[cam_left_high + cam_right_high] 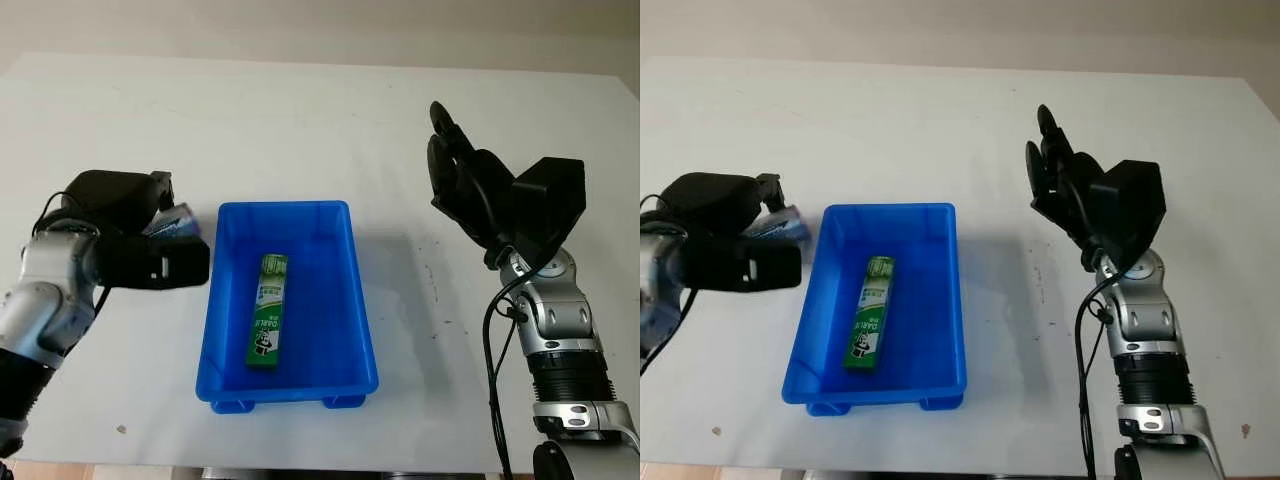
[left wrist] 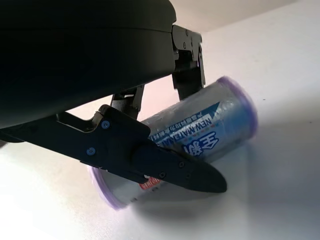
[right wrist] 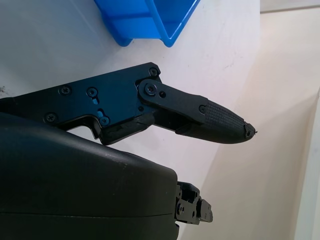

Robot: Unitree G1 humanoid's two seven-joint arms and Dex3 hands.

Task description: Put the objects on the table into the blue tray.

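The left hand (image 1: 150, 235) is just left of the tray (image 1: 340, 375), its fingers (image 2: 165, 167) clasped round a roll (image 2: 200, 130) with a blue label and purple ends. The roll lies on its side on the table (image 1: 300, 120), one finger across its front, others behind it, its far end poking out past the fingertips toward the tray's corner. A green box (image 1: 268, 310) lies lengthwise inside the tray. The right hand (image 1: 465, 180) is raised well right of the tray, released and holding nothing.
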